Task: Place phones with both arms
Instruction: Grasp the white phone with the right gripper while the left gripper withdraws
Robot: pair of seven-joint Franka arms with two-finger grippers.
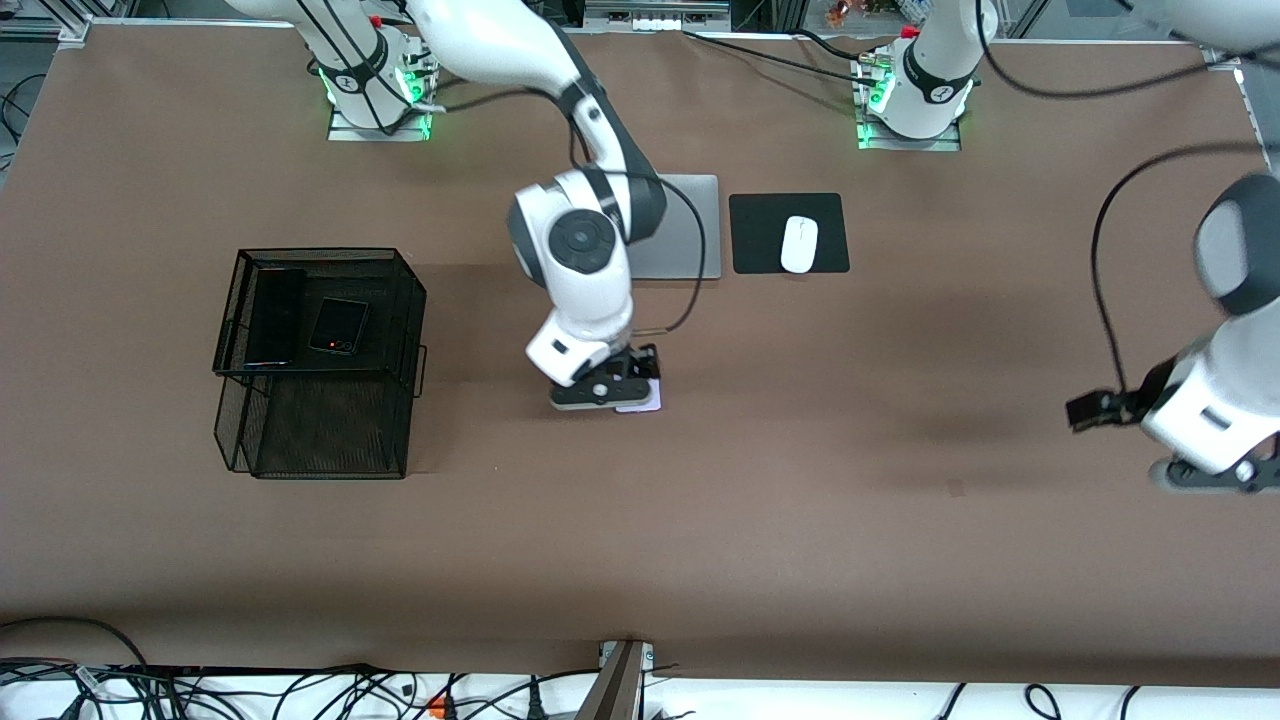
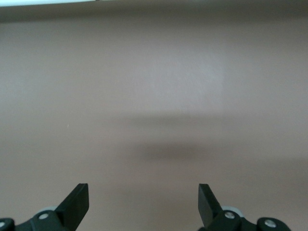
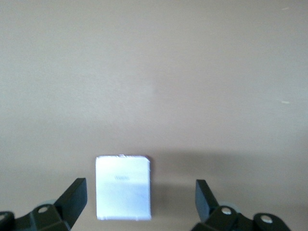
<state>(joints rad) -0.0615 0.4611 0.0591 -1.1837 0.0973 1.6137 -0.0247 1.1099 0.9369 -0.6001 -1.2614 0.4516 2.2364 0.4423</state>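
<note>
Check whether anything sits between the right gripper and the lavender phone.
Nothing visible does. The right gripper is open directly over the lavender phone, which lies flat on the bare table between its fingers. The left gripper is moving, open, at its own end.

Brown tabletop (image 1: 800, 520) fills most of front view, matte, evenly lit from above, soft shadows. Pale floor strip along edge nearest front camera, tangle of black cables (image 1: 300, 695) there, 1 orange connector among them. Grey metal bracket (image 1: 622, 680) at middle of that edge. Metal frame rails (image 1: 650, 12) along edge farthest from front camera. Green glow at 2 base plates.
</note>
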